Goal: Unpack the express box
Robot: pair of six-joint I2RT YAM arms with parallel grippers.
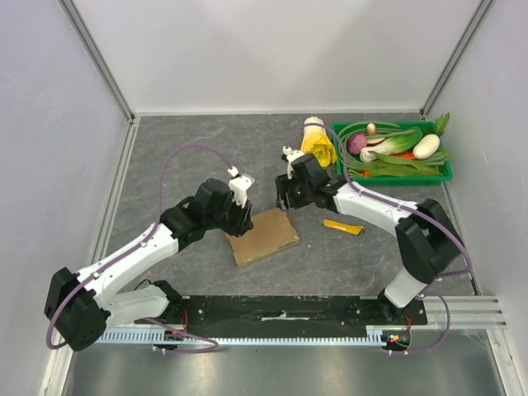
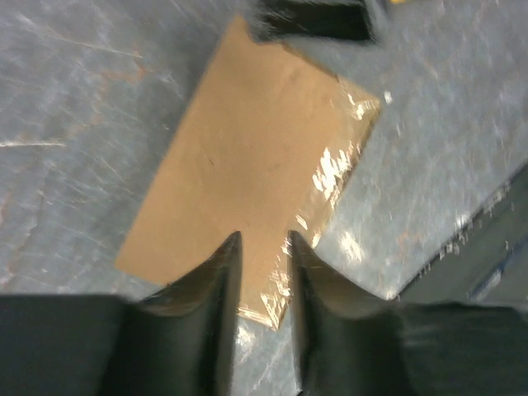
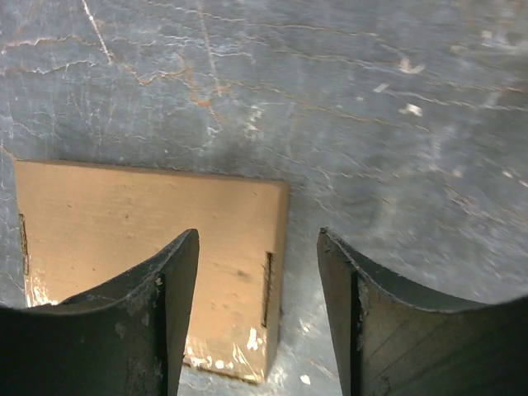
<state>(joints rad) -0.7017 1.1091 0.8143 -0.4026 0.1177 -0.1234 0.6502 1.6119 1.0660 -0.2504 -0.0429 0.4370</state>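
Observation:
The express box (image 1: pixel 262 237) is a flat brown cardboard mailer lying closed on the grey table, with shiny clear tape along one edge. My left gripper (image 1: pixel 241 216) hovers over the box's left end. In the left wrist view the box (image 2: pixel 247 148) lies below the gripper (image 2: pixel 262 241), whose jaws are a narrow gap apart and hold nothing. My right gripper (image 1: pixel 285 198) is at the box's far corner. In the right wrist view it (image 3: pixel 257 233) is wide open, straddling the box's (image 3: pixel 124 206) side edge with a slot in it.
A green tray (image 1: pixel 404 177) of vegetables stands at the back right. A yellow and white object (image 1: pixel 318 142) lies left of the tray. A small yellow box cutter lies right of the box, under my right arm. White walls enclose the table.

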